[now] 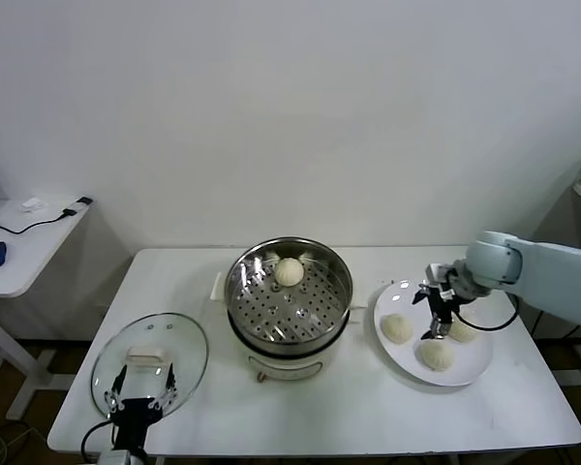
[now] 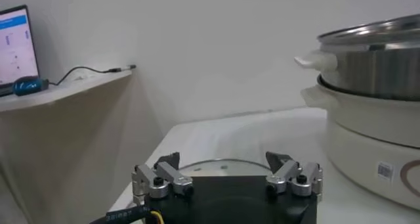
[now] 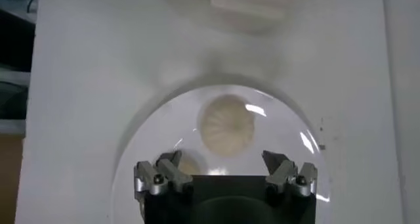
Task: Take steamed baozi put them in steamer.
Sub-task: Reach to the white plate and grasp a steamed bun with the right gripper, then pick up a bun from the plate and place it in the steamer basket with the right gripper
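Stainless-steel round steamer [image 1: 289,302] at frame centre is already holding one cream-white domed baozi [image 1: 289,272] on its perforated tray, while three more are waiting on the flat white plate [image 1: 476,369] at right. I am hovering my right gripper [image 1: 437,318], jaws spread and empty, over that plate among the buns. I judge the second pickup is in hand; next calls for lowering squarely around one bun and closing gently. My left gripper [image 1: 136,399], also released, is idling over the round glass lid [image 1: 189,341] at lower left.

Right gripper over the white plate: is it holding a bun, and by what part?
Nothing held. The right gripper is open above the round white plate, a cream-white bun below its fingers.
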Robot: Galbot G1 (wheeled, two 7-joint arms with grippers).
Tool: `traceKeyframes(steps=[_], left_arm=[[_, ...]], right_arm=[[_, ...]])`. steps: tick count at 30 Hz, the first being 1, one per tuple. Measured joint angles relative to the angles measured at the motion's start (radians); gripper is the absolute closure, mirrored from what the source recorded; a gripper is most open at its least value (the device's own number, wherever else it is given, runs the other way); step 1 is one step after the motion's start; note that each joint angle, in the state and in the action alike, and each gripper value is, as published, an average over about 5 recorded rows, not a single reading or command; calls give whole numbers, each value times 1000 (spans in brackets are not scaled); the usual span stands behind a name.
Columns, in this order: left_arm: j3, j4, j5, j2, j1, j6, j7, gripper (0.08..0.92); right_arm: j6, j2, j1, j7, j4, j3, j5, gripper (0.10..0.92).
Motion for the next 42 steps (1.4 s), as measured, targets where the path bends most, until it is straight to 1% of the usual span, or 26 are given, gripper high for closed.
traceKeyframes(steps=[14,20,22,27,30,37,42], left_arm=[[-3,13,1,1,-2,-4,-2,177],[-3,19,1,1,-7,-4,-2,177],[-3,20,1,1,-10,-4,-2,177],[-2,22,1,1,-16,-1,-2,177],[-1,23,1,1,-18,0,-2,177],[0,15,0,3,-21,4,0,177],[2,3,-2,6,-23,8,2,177]], right_arm=[[-25,78,-163,21,-115,151,-7,204],[-24,92,-188,10,-142,174,-10,223],[-24,97,-195,5,-149,182,-10,242],[-20,101,-206,-9,-159,202,-9,351],[-16,99,-204,-20,-158,205,-11,389],[0,74,-140,-59,-130,177,13,393],[29,72,-1,-115,-115,111,57,393]])
